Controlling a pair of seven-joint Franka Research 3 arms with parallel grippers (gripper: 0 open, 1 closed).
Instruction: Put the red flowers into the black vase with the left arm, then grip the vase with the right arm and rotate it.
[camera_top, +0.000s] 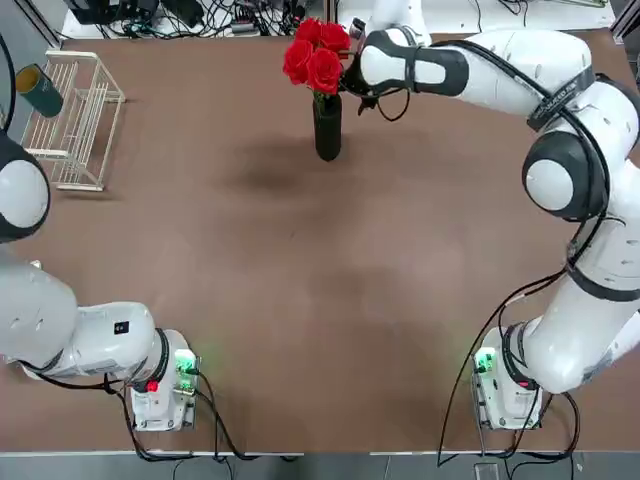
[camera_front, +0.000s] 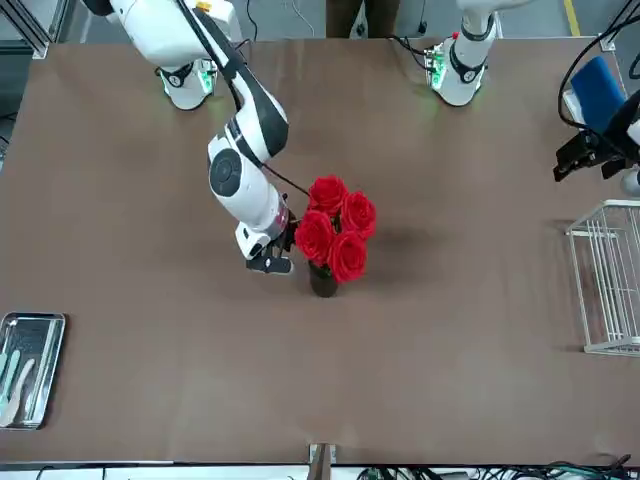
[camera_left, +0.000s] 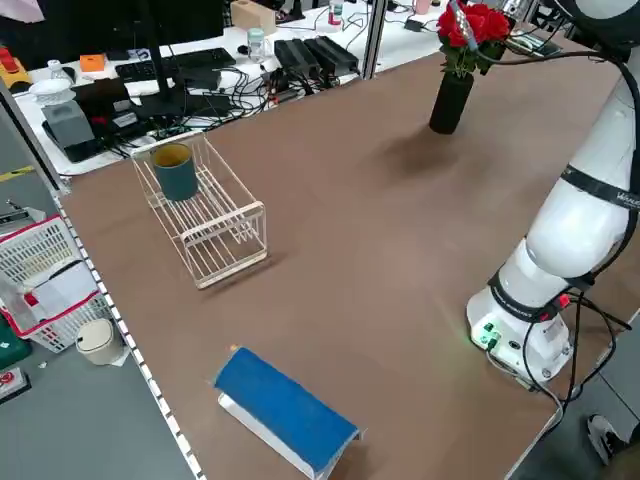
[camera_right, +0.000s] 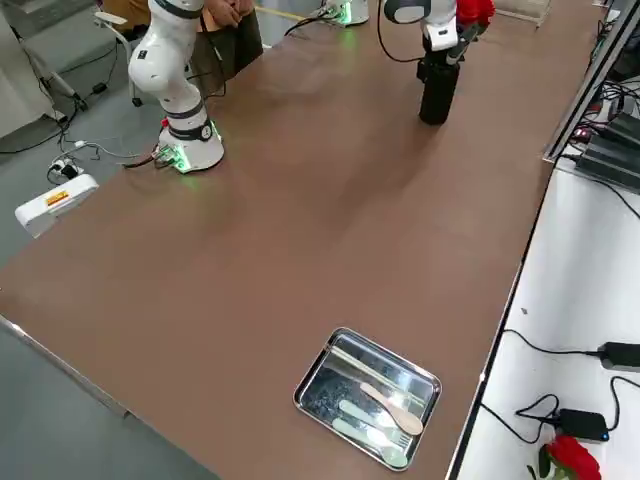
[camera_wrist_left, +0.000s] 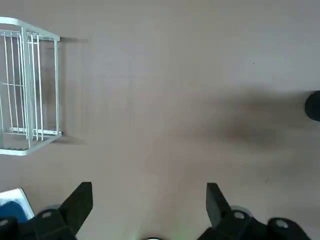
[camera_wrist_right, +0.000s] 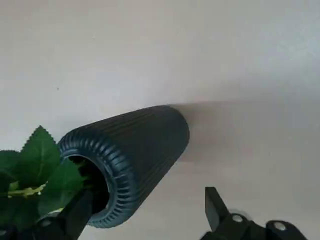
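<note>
Stems hidden inside black vase (camera_top: 327, 128); red flowers (camera_top: 317, 54) in it, at 12 o'clock on surface (camera_top: 300, 300). Right pincer (camera_front: 270, 262) open beside vase. Left pincer (camera_wrist_left: 149, 210) open, parked at 9 o'clock.

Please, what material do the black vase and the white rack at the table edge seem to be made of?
The black vase looks like matte plastic or ceramic: its wall is finely ribbed and shows no shine, so I cannot tell which. The white rack looks like thin metal wire with a white coating: slim straight bars joined into an open frame.
</note>
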